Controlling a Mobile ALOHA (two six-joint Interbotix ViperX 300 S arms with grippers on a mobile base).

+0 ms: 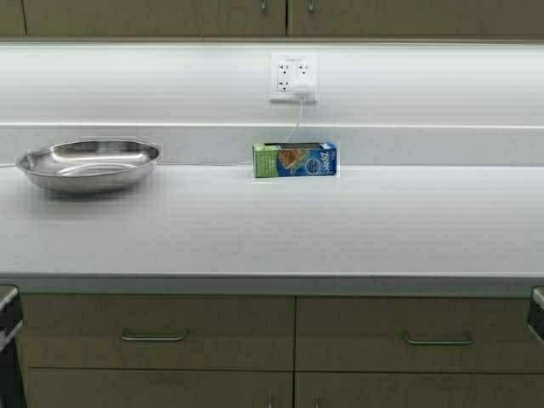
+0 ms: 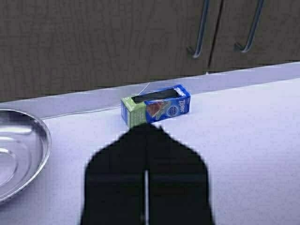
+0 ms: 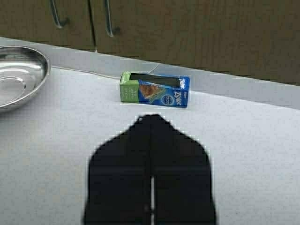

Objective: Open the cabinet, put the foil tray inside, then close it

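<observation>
High view shows the white tabletop [image 1: 272, 229] carrying a green-and-blue cardboard box [image 1: 295, 159] by the back wall, a round steel bowl [image 1: 89, 163] well to its left. Above, the tan wall cabinet [image 1: 272, 17] has both doors closed. Left gripper [image 2: 146, 129] and right gripper [image 3: 151, 119] have clenched jaws, each aimed at the box. No foil tray shows.

We saw the box [image 1: 295, 159] on the surface [image 1: 272, 229] beyond both claws, the bowl [image 1: 88, 163] left of it, the cabinet [image 1: 272, 17] above behind.
</observation>
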